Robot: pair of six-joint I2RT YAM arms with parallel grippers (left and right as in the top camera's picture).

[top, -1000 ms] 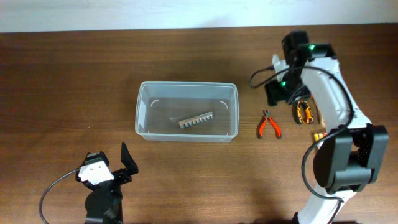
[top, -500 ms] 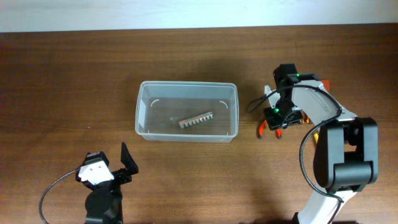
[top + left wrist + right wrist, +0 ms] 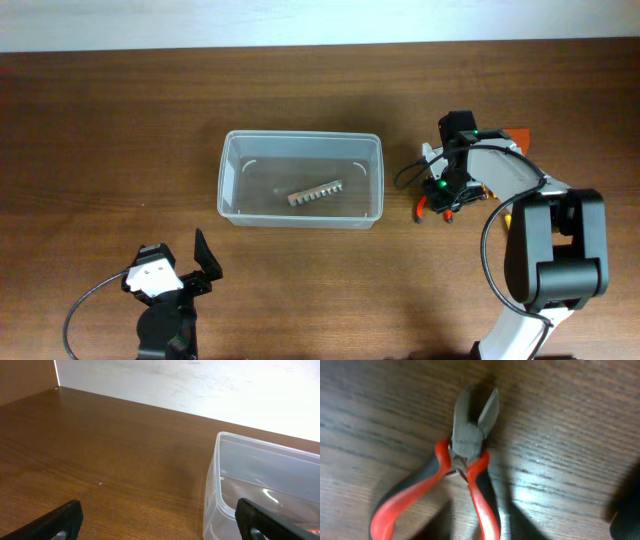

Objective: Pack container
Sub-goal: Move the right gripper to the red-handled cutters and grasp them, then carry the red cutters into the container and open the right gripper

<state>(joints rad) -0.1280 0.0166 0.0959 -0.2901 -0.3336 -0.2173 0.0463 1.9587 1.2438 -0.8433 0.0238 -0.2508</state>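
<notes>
The wooden table [image 3: 110, 130] carries the whole work area. The container [image 3: 300, 135], a clear plastic bin, sits open near the table centre, close to my left gripper's fingertips. My right arm [image 3: 512, 172] reaches in from the right side and ends just beside the container's right wall. My right gripper [image 3: 441, 196] hangs directly over the diagonal cutters [image 3: 466, 445]. Its fingers are partly closed, one on either side of a handle, but neither view shows them clearly, so I cannot tell whether they are still closing, or how low their tips are. My left gripper [image 3: 159, 520] is parked at the near left of the table with its fingers spread wide. It holds nothing, and the container's left end lies ahead of it. The cutters have red-and-black handles and lie flat on the table between the container and my right arm, blades slightly parted. An orange item [image 3: 518, 133] shows behind my right arm, but too little of it is visible to name. One grey toothed metal strip [image 3: 315, 191] lies on the container floor. I judge packing as begun but early. One piece is in, the cutters are the piece in hand, and grasping, lifting and carrying them over the rim are not yet done.
</notes>
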